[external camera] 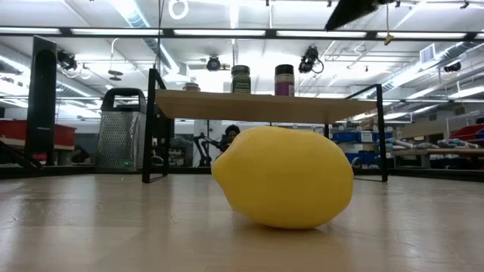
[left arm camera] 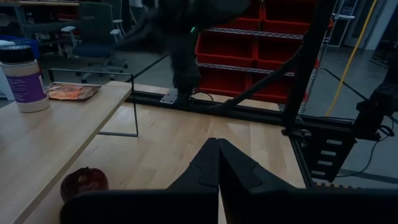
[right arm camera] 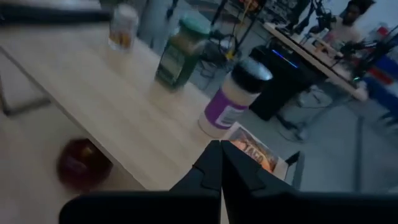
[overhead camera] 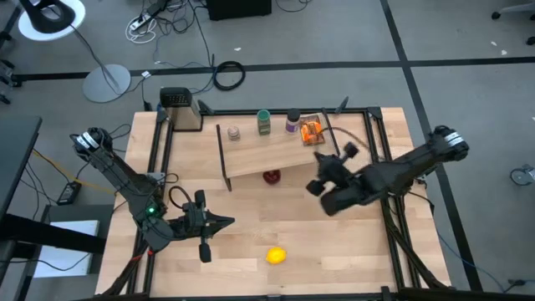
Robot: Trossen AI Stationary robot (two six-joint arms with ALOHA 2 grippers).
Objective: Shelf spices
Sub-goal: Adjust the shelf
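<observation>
All 4 spices already sit on the shelf (overhead camera: 276, 150): the beige jar (overhead camera: 233, 132), the green jar (overhead camera: 264, 122), the purple jar (overhead camera: 292, 122) and the orange packet (overhead camera: 311, 131) in a row along its back edge — so the shelving looks done. The right hand (overhead camera: 313, 187) hangs just in front of the shelf, shut and empty; the left hand (overhead camera: 230, 221) rests shut over the counter (overhead camera: 334, 251), well apart. Next, likely only pulling clear. One label is readable — the packet's print says "TACO".
</observation>
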